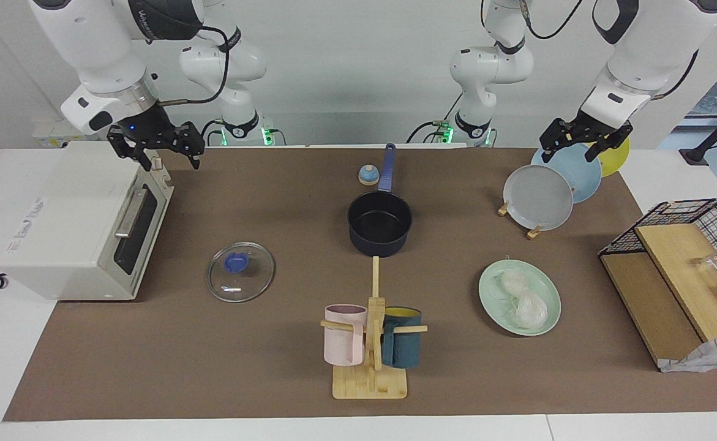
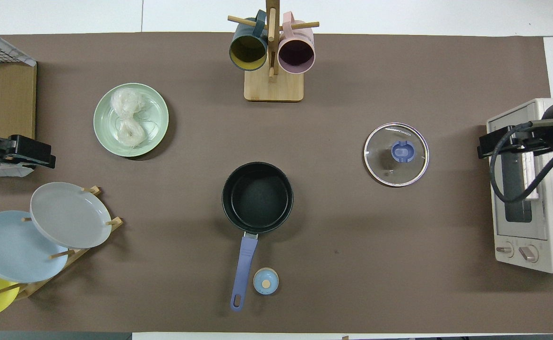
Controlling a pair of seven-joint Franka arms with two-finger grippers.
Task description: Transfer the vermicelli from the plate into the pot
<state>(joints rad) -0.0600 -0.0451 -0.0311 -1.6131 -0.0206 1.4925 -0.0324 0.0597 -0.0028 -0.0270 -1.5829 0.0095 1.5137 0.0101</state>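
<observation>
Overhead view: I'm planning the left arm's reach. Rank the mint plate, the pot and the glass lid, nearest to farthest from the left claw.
1. Mint plate, with the vermicelli, toward the left arm's end, closest to the left claw.
2. Pot, mid-table.
3. Glass lid, toward the right arm's end.

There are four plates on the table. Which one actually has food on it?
The pale mint-green plate, lying flat on the mat, carries the whitish vermicelli. The grey plate, light blue plate and yellow plate stand bare on edge in the wooden rack.
</observation>
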